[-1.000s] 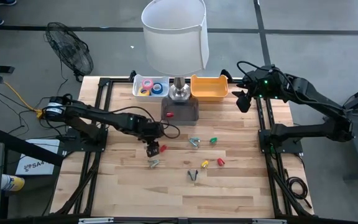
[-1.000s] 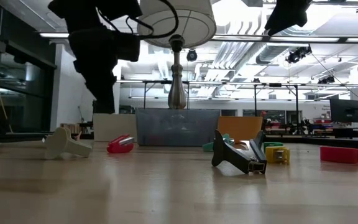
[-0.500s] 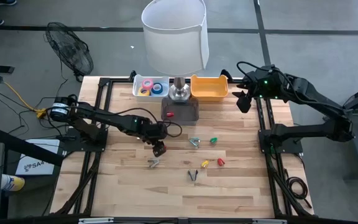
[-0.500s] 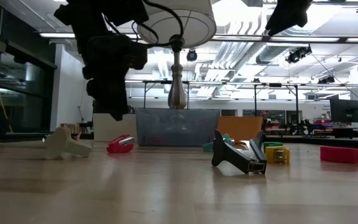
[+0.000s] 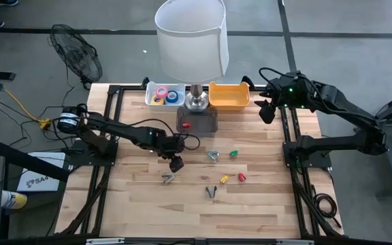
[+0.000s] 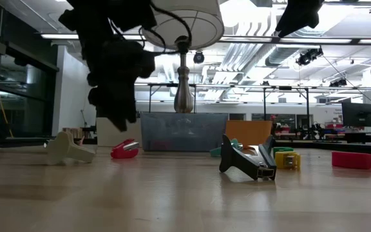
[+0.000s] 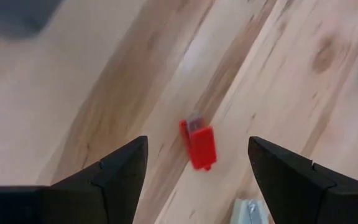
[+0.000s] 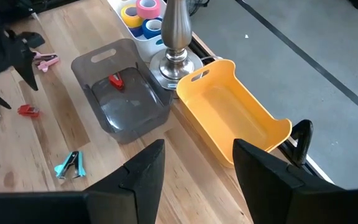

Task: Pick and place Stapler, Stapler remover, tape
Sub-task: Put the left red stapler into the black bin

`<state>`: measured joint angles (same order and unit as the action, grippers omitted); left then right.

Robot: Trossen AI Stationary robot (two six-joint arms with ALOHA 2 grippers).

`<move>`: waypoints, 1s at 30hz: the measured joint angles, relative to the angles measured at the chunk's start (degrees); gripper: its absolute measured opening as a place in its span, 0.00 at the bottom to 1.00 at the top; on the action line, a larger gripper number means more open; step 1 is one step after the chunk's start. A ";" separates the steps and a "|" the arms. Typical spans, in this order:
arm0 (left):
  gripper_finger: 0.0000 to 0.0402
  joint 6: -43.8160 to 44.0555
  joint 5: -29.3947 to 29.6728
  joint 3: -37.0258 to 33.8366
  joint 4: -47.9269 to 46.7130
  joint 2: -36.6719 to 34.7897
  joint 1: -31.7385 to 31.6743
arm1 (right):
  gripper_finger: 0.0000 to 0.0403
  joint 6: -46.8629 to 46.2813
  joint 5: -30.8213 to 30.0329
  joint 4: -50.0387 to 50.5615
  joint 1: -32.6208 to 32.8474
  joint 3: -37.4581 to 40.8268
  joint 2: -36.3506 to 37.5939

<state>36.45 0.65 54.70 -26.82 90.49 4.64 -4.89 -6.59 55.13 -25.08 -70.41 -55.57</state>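
My left gripper (image 7: 194,177) hangs over the tabletop (image 5: 264,197), jaws spread wide and holding nothing, above a small red stapler (image 7: 198,144). Farther back, the tape rolls (image 5: 164,94) sit in their white tray (image 5: 148,97). My right gripper (image 5: 265,109) waits by the yellow bin (image 5: 229,96), jaws part open, holding nothing.

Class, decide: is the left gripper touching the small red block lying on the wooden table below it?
Apart. In the left wrist view the small red block lies on bare wood between the open fingers of the left gripper, clear of both.
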 joint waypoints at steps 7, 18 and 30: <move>0.68 -0.15 -1.93 0.02 3.42 4.66 0.00 | 0.45 -0.02 0.05 0.47 -0.01 0.00 -0.02; 0.66 1.13 -2.79 0.18 2.85 8.69 1.74 | 0.45 -0.02 0.45 0.87 -0.01 0.00 -0.02; 0.31 2.84 0.31 0.07 1.70 8.93 2.10 | 0.45 -0.22 0.57 1.22 -0.02 0.00 -0.02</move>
<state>39.29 0.96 54.77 -25.12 99.42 6.74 -5.10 -6.02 56.36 -25.10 -70.41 -55.59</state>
